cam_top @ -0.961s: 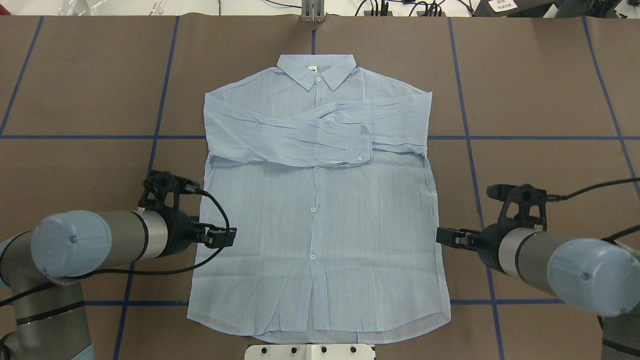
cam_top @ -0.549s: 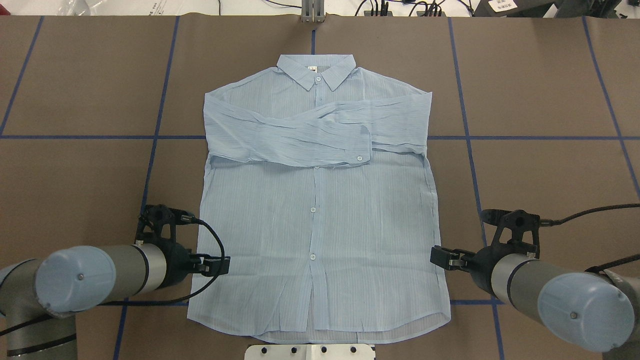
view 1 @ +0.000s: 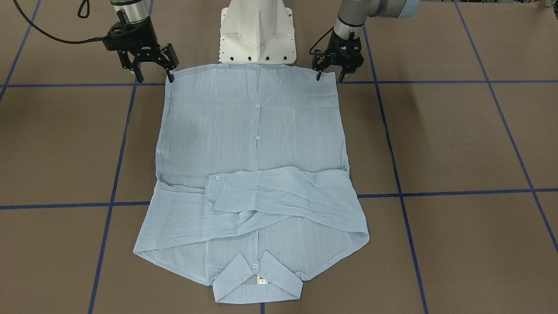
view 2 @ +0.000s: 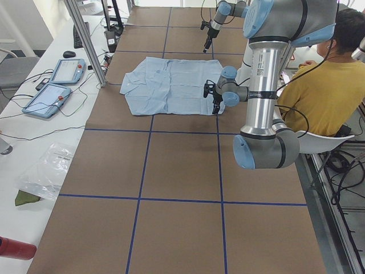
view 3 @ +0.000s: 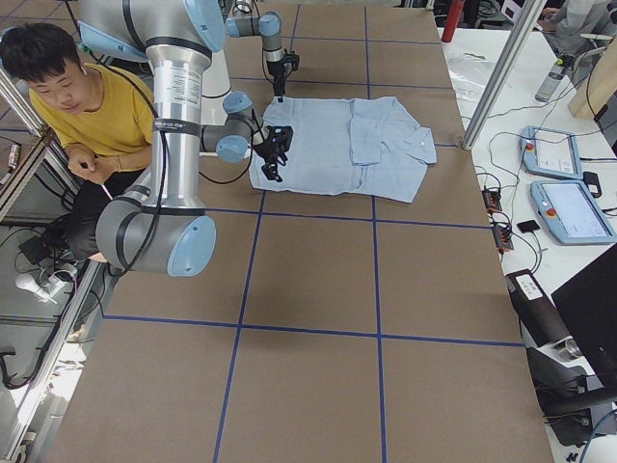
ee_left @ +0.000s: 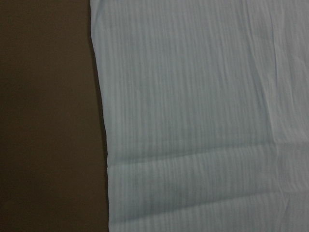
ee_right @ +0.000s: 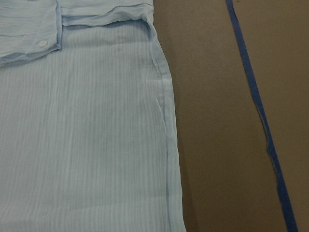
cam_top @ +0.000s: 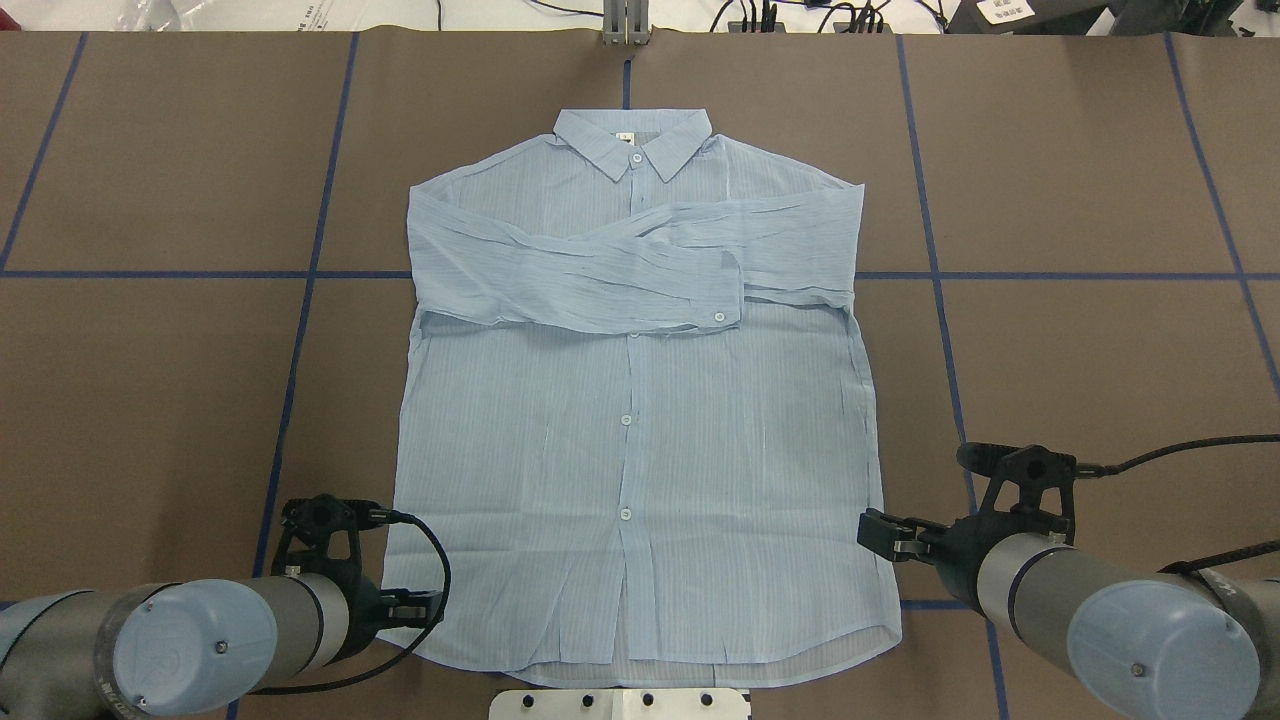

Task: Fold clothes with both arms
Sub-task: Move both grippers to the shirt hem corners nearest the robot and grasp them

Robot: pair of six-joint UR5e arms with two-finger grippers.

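Note:
The light-blue striped shirt [cam_top: 630, 420] lies flat and buttoned on the brown table, collar [cam_top: 633, 140] at the far side and hem nearest the robot. Both sleeves are folded across the chest. It also shows in the front view [view 1: 257, 131]. My left gripper [cam_top: 415, 607] is open and empty at the hem's left corner; the front view shows it [view 1: 329, 79] with its fingers spread over that corner. My right gripper [cam_top: 872, 533] is open and empty at the shirt's right edge near the hem, also seen in the front view [view 1: 155, 80]. The wrist views show only shirt cloth [ee_left: 193, 116] [ee_right: 87, 145] and table.
The white pedestal base [view 1: 257, 30] stands just behind the hem. Blue tape lines [cam_top: 300, 330] cross the brown table cover. A person in yellow [view 3: 87, 106] sits behind the robot. Control tablets [view 2: 57, 80] lie on the white bench past the collar end.
Both grippers have moved back along the shirt's side edges toward the hem, the left one further than the right. The shirt has not moved.

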